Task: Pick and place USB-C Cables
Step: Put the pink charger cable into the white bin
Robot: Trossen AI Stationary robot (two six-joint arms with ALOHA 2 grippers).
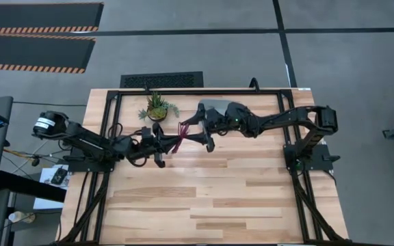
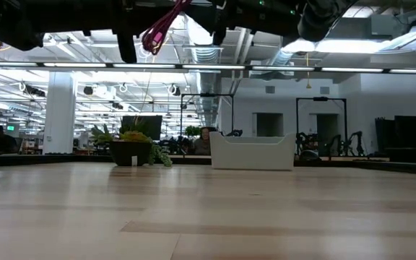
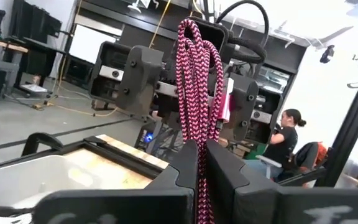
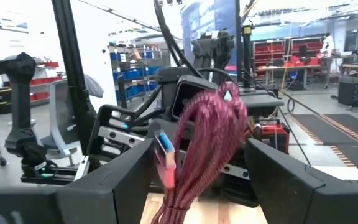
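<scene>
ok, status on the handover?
Left gripper shut on magenta cable, held high over the table. Right gripper open around its free end. Plant close behind, not touching.

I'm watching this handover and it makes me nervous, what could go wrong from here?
1. The left pincer grips the magenta cable low, so its loops stick out loosely; the open right pincer, its fingers on either side, may catch only some strands.
2. If the left lets go too early, the cable drops from well above the table, judging by the low view.
3. The two pincers are close and could bump.
</scene>
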